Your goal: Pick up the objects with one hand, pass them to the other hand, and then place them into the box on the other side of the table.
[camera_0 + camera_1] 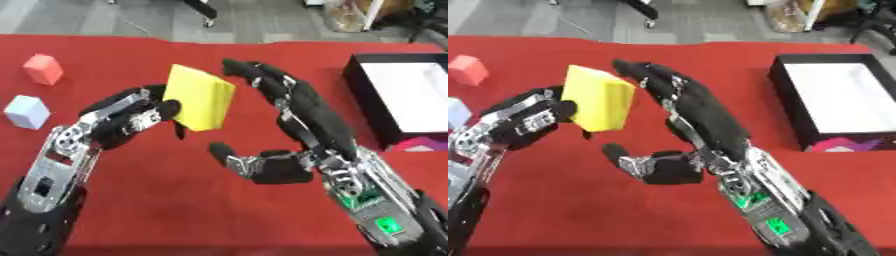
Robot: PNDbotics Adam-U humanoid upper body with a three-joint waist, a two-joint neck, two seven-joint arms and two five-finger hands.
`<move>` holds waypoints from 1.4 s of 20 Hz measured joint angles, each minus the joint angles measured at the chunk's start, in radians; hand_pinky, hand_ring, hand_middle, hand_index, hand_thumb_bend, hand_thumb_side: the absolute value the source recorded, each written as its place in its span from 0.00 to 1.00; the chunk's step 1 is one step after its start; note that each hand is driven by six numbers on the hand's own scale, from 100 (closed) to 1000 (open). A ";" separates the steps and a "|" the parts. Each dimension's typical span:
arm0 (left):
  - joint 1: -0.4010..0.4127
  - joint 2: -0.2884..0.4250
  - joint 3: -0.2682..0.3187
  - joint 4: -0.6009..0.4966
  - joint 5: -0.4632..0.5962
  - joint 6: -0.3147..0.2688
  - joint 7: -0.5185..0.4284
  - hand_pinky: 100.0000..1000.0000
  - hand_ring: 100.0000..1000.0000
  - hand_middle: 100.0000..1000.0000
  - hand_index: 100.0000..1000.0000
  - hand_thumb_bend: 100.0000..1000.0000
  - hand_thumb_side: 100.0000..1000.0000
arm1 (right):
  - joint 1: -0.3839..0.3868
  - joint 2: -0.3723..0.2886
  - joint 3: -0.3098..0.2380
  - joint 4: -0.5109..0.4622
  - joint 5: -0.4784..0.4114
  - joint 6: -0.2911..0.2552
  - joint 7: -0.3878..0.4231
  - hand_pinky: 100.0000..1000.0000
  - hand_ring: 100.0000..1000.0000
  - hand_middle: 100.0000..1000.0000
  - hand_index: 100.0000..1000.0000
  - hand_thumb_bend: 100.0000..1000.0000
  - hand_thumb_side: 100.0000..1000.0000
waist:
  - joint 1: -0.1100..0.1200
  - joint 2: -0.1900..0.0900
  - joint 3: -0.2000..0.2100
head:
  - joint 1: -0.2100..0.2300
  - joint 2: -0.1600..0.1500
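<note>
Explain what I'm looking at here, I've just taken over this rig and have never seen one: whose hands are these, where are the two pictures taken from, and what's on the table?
Both pictures come from the robot's head, looking down: its left eye and its right eye, same moment. The black and silver limbs are the robot's own arms. Its left hand has its fingers curled round a yellow block, held above the red table. Its right hand is open beside the block, fingers straight and thumb spread, apparently ready to receive it. On the table's left lie a red block and a pale blue block. On the right stands the black box, white inside, apparently empty.
</note>
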 measured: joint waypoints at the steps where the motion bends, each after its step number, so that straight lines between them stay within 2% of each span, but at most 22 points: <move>1: 0.000 0.000 -0.002 0.000 0.000 0.000 -0.001 0.74 0.42 0.38 0.59 0.00 0.61 | 0.000 0.000 0.000 0.000 -0.001 0.001 0.001 0.72 0.82 0.79 0.96 0.32 0.33 | 0.000 0.000 0.000 | 0.000 0.000; 28: -0.019 -0.017 -0.022 -0.009 0.025 0.005 -0.030 0.75 0.42 0.38 0.59 0.00 0.60 | -0.026 0.000 0.002 0.000 0.001 -0.006 0.012 0.72 0.81 0.78 0.94 0.29 0.32 | -0.004 0.002 0.002 | -0.010 0.000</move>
